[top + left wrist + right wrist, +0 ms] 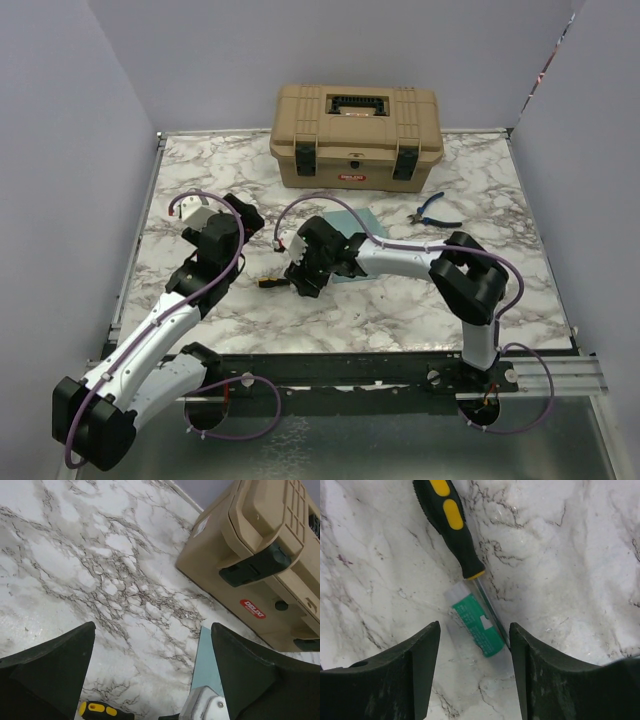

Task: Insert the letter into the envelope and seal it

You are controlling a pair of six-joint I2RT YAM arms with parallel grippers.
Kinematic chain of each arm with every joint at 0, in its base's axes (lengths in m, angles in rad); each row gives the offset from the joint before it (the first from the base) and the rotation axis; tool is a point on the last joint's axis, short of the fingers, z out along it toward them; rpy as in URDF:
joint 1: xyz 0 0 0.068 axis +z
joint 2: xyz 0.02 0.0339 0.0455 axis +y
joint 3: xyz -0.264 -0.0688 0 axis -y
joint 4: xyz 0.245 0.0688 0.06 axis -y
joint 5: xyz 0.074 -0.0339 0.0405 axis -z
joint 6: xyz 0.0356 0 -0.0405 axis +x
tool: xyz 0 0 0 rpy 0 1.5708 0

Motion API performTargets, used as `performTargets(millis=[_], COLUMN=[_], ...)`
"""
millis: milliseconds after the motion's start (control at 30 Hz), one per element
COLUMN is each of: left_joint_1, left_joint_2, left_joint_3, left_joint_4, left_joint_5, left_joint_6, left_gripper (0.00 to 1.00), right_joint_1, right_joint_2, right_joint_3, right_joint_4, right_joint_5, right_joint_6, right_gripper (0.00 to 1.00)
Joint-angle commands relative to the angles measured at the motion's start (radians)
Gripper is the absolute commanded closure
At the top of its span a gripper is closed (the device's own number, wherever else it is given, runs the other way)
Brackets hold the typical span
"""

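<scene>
Marble tabletop [400,310] fills the overhead view; the teal envelope [362,220] lies flat at its centre, partly hidden by our right arm [400,258]. Our right gripper [475,626] hovers, jaws parted, over a green glue stick [470,616] beside a screwdriver [451,530]; our left gripper [152,630] is spread wide too.

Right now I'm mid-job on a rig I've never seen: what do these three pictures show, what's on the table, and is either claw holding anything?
Two robot arms are bolted at the near edge of a marble table. The wide picture looks down from above and behind them; the other two come from a camera on each wrist, dark claw fingers at the bottom. On it lie a tan toolbox, blue pliers, the teal envelope, a yellow-and-black screwdriver and a small green tube. The left claw and right claw are both open, holding nothing; the right one is over the tube. The letter isn't visible.
</scene>
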Motion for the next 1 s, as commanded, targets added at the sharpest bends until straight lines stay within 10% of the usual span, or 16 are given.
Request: performTargets(millis=[0,333,567,967], left_joint_1=[0.016,0.035,0.043,0.045], left_joint_2=[0.006,0.002,-0.001,-0.011], left_joint_3=[-0.010,-0.011,-0.007,0.017], left_joint_4=[-0.009,-0.008,-0.008,0.034], left_joint_5=[-0.017,0.000,0.028,0.249], left_joint_6=[0.002,0.003,0.007,0.098], left_gripper=[0.01,0.01,0.01,0.01], right_joint_1=[0.004,0.043,0.050,0.050], right_joint_2=[0.038,0.059,-0.020,-0.350], right_joint_3=[0.055,0.034,-0.025,-0.148], right_joint_4=[-0.118,-0.151,-0.090,0.007], right_joint_5=[0.068,0.175,0.186,0.182], right_joint_6=[-0.095,-0.122,-0.127,-0.110], right_gripper=[0.40,0.48,0.83,0.87])
